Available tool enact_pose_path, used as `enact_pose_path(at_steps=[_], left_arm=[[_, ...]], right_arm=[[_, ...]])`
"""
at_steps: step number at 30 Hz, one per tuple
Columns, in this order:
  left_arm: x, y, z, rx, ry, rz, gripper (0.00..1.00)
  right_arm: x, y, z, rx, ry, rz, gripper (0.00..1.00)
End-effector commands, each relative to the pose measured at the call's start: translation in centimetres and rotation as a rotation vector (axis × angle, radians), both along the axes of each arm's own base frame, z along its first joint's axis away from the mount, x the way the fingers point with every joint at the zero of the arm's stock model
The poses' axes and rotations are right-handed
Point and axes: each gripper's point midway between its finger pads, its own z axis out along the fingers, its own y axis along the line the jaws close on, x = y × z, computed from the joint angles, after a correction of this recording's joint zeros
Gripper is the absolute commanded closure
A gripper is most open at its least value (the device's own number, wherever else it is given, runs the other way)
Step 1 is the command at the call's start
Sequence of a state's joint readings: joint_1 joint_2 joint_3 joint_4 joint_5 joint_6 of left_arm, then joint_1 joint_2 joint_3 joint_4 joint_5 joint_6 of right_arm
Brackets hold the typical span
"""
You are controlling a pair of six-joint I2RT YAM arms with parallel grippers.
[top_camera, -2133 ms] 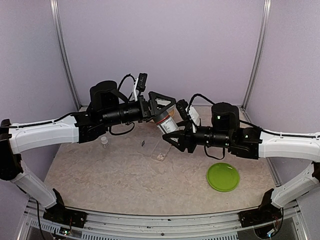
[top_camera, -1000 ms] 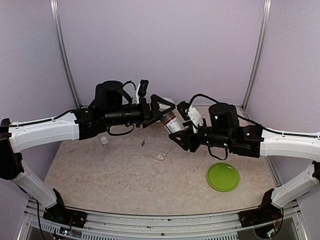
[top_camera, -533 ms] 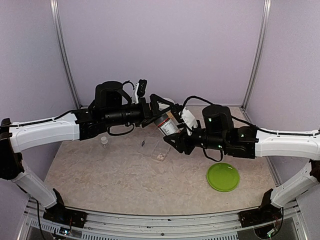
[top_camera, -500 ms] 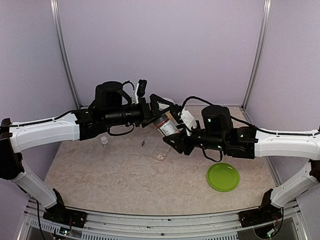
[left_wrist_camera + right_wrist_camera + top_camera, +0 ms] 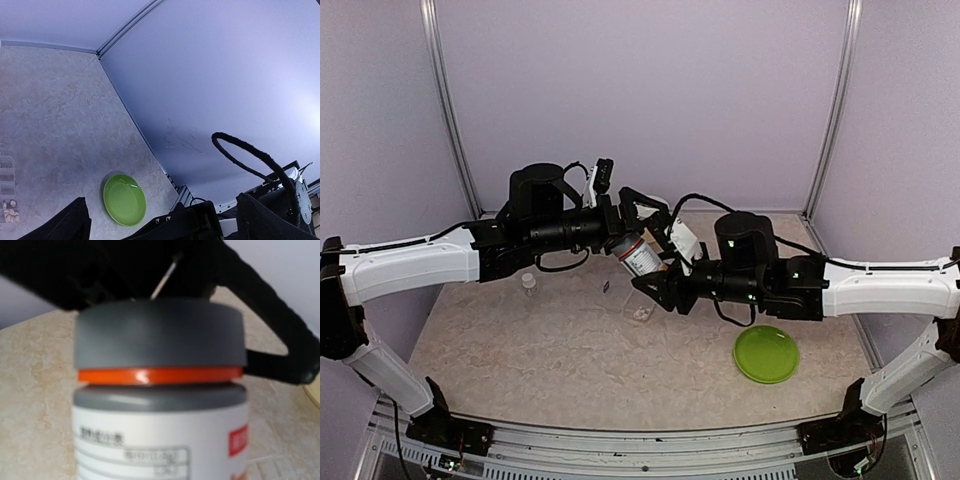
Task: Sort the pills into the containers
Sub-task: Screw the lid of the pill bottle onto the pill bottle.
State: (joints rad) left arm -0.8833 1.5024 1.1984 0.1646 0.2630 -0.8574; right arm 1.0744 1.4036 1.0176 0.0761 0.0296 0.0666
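While the left jaws are standing open by the cap end of the white bottle [image 5: 638, 254] in the air, the right jaws are gripping its lower end. Just beneath both jaws the clear pill box [image 5: 632, 302] is lying on the desk [image 5: 550, 350], with a few pills [image 5: 642, 314] sitting in it. If the right jaws are taking a poor hold, the bottle is risking a slip onto the box, scattering those pills. A cap loosening on the tilted bottle is risking a spill past the compartments.
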Motion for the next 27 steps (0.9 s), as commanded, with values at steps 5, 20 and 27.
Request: enact_pose_path(at_steps=[5,20,27], left_arm=[[-0.4,0.4,1.5,0.026,-0.037,-0.004,0.01],[-0.1,-0.4,-2.6,0.194,0.097,-0.031,0.09],[-0.2,-0.7,-2.5,0.190,0.102,-0.048,0.23]], right_arm=[[0.1,-2.0,0.4,-0.038,-0.039,-0.075,0.90],[1.1,-5.2,1.5,-0.119,-0.123,-0.182,0.90],[1.2,-5.2,1.2,-0.128,-0.125,-0.184,0.90]])
